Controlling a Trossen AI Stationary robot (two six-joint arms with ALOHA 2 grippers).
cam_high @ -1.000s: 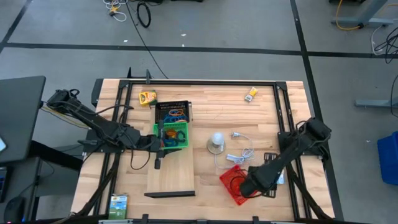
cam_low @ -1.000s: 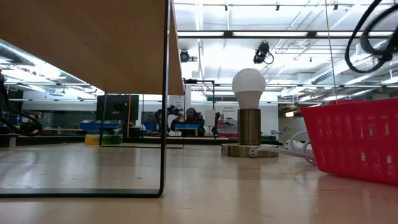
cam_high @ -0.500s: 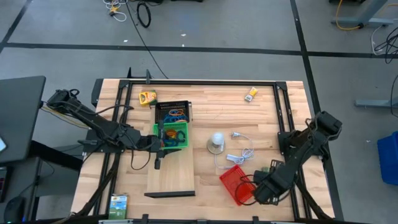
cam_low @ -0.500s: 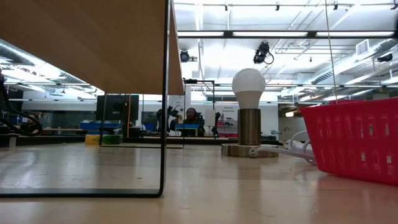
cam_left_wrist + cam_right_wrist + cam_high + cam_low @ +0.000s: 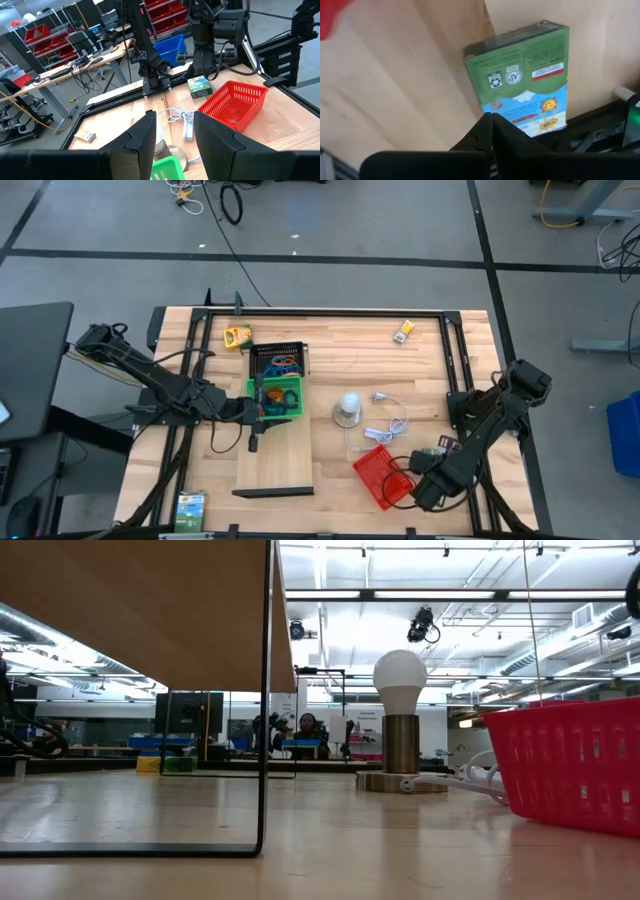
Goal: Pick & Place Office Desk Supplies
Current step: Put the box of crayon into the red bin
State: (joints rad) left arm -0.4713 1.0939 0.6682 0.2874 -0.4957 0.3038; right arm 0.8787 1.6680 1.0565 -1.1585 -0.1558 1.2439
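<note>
Cardboard of the green box (image 5: pixel 526 75), lying flat at the table's near right beside the red tray (image 5: pixel 385 476), looked light, stiff and crushable, best pinched across its narrow sides; right gripper (image 5: pixel 492 120) hovered above, fingers pressed together, empty; left gripper (image 5: pixel 172 137) waited half-spread by the green tray (image 5: pixel 275 395).

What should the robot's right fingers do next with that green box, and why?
Probably open first. The right gripper is shut and empty above the green box, which lies flat beside the red basket. Shut fingers cannot straddle the box.
</note>
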